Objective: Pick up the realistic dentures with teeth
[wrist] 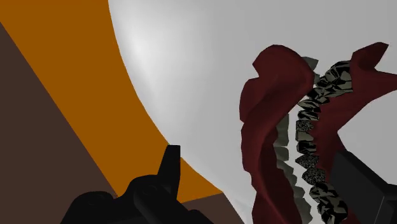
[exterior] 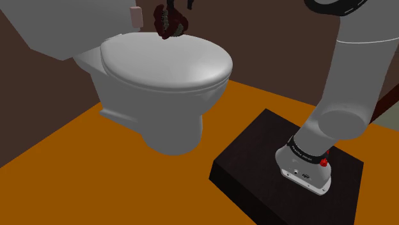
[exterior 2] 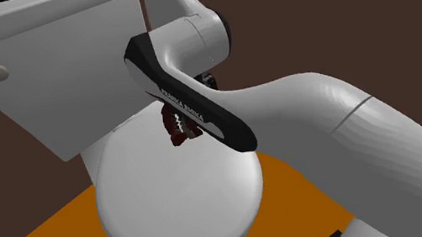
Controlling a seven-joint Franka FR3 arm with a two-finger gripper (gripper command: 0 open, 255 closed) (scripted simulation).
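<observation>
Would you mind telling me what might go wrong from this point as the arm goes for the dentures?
1. The dentures sit off-centre in the open tool: close against one finger, with a clear gap to the other. Closing may shove or tip them instead of clamping them.
2. The toilet lid beneath them looks smooth and domed, so a nudge could send them sliding towards the orange floor.
</observation>
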